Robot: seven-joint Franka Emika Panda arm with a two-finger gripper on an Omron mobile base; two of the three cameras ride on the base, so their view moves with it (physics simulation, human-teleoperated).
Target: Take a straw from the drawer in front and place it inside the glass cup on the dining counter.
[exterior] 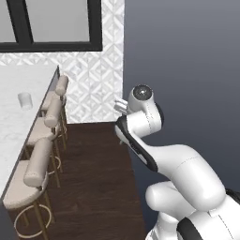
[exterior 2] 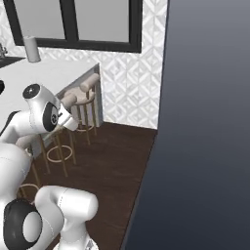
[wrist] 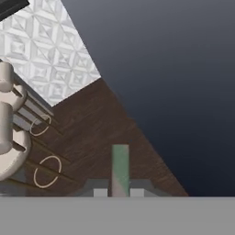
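Note:
The straw (wrist: 120, 166), a thin pale green stick, stands between my two grey fingertips in the hand view, and my gripper (wrist: 120, 192) is shut on it. The hand is tucked close against the arm's upper joint, where the gripper (exterior: 121, 107) (exterior 2: 68, 120) hangs over the dark wooden floor. The glass cup (exterior: 25, 100), small and clear, stands upright on the white marble dining counter (exterior: 14, 131) at the far left, well apart from the gripper. The drawer is out of view.
Beige padded bar stools (exterior: 37, 168) (exterior 2: 87, 88) (wrist: 7, 137) line the counter's edge. A dark grey wall (exterior: 187, 56) (exterior 2: 205, 122) rises on the right. A white paper-towel roll (exterior 2: 32, 49) stands at the counter's far end. Dark wooden floor (exterior: 98, 178) lies between stools and wall.

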